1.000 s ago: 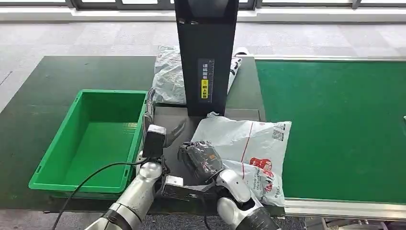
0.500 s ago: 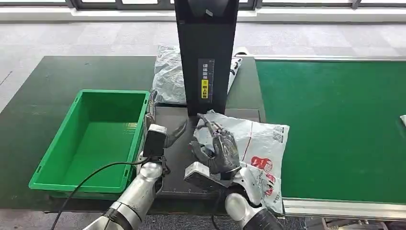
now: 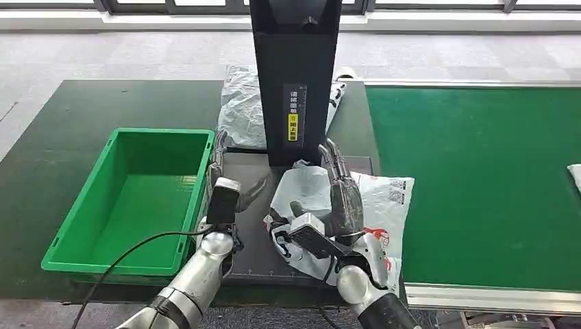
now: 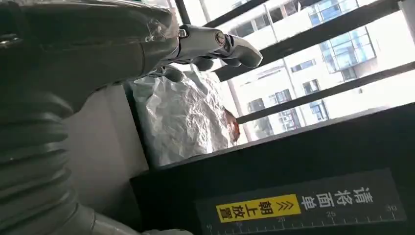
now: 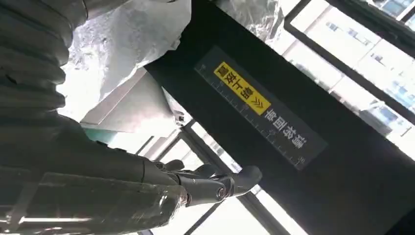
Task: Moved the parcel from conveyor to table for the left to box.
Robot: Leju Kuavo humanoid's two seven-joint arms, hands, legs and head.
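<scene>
White plastic, crinkled and printed with red marks and a small code square, makes up the parcel [image 3: 370, 205], a flat soft mailer lying on the dark plate [image 3: 250, 240] in front of the black post [image 3: 296, 75], its far corner lapping onto the green conveyor [image 3: 479, 178]. Its long axis runs from near the post toward the robot. The right hand [image 3: 336, 205] stands directly over its near-left part, fingers spread and raised, gripping nothing. The left hand [image 3: 229, 181], also unclenched, hovers just beside the parcel's left edge, between it and the green box [image 3: 109, 199].
</scene>
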